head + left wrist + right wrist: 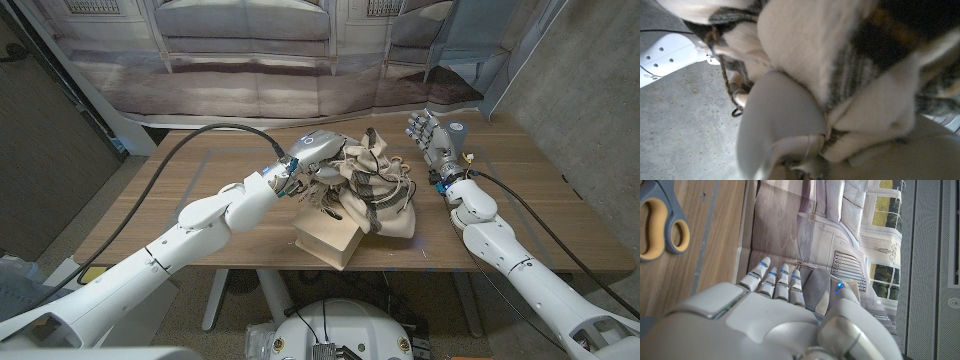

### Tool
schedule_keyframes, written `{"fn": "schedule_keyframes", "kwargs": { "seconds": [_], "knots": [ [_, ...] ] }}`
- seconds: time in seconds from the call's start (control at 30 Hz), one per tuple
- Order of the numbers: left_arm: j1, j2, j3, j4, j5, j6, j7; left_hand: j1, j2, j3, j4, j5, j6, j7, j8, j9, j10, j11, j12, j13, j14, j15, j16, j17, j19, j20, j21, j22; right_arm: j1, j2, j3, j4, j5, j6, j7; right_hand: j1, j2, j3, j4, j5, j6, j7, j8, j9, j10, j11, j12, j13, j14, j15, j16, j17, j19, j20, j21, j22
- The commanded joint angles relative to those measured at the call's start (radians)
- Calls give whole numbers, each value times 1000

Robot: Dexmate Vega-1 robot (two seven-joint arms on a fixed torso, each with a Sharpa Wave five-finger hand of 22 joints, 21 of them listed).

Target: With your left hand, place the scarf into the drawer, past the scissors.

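The wooden table [150,195] carries a light wooden drawer [330,243] at its near edge. The cream, dark-striped scarf [375,190] is heaped on the drawer and spills toward the far side. The left hand [312,160] grips the scarf's left part, fingers buried in the fabric. The right hand [432,140] stands apart, fingers extended, holding nothing. The scissors [660,225] lie on the table near the right hand

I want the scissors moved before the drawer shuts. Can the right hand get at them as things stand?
Probably yes. The right hand holds nothing, and the scissors lie on bare table close by it, with nothing between them in the right wrist view.
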Motion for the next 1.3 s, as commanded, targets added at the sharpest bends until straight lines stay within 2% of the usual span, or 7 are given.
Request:
{"fn": "schedule_keyframes", "kwargs": {
  "seconds": [0.03, 1.0, 1.3],
  "knots": [
    [-12, -15, 28, 21, 1, 3, -5, -15, 31, 3, 4, 5, 107, 98, 4, 1, 10, 2, -4, 3, 85, -180, -1, 4, -5, 1, 10, 2, -11, -7, 4, -9, 1, 2, -1, 3, 8, 4, -6, -2, 7, -3, 1, 3, 6, 0, -2, 5, 7, -3, -4, 3, 8, 0, -7, 6],
    [-5, -24, 62, 48, -11, 15, 0, -19, 34, 1, 6, 5, 103, 95, 3, 0, 10, 2, -15, 7, 71, -178, -15, 7, -27, 0, 12, 2, -27, -20, 7, -27, 6, -11, -1, 3, 9, 3, -7, -2, 7, -2, 1, 3, 7, 0, -2, 5, 6, -2, -4, 3, 11, 0, -11, 6],
    [3, -20, 65, 34, -4, 33, -8, -28, 37, 0, 12, 4, 106, 92, 3, -4, 13, 2, -19, 6, 64, -175, -21, 6, -42, 7, 11, 2, -29, -22, 9, -27, 11, -13, 1, 3, 10, 2, -8, -2, 7, -2, 1, 3, 6, 0, -3, 5, 7, -2, -4, 3, 11, -1, -13, 6]
  ]
}}
